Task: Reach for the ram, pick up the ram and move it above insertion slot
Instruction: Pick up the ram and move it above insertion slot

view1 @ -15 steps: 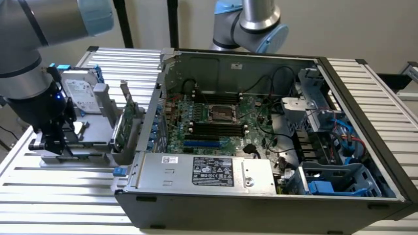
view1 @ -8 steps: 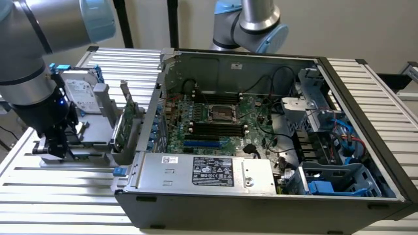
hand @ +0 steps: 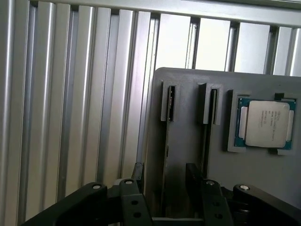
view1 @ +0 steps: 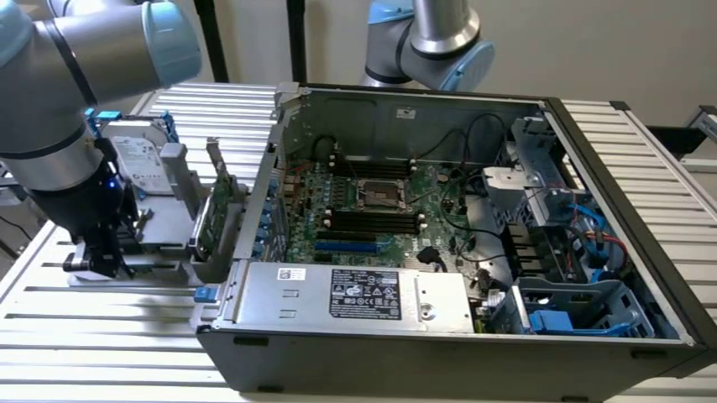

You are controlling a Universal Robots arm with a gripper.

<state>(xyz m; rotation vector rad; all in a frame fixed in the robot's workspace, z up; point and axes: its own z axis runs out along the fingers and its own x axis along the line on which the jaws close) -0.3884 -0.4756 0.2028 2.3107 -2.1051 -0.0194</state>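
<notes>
Step in hand: reach, no grab yet. Down low, claw [hand: 164,172] sits over gray holder [hand: 183,136], at 9 o'clock from computer case [view1: 370,361] in exterior view. Fingers [hand: 138,172] spread apart, one each side of ram [hand: 166,122], seemingly not touching it. Ram stands on edge in holder slot. Looks like thin dark strip; colour hard to tell. Good grab needs even squeeze on both flat sides.

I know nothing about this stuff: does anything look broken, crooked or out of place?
Nothing stands out. The computer case lies open on the table. In the grey holder beside it, the processor chip sits square in its recess and the ram stands straight in its slot, the open hand astride it.
</notes>
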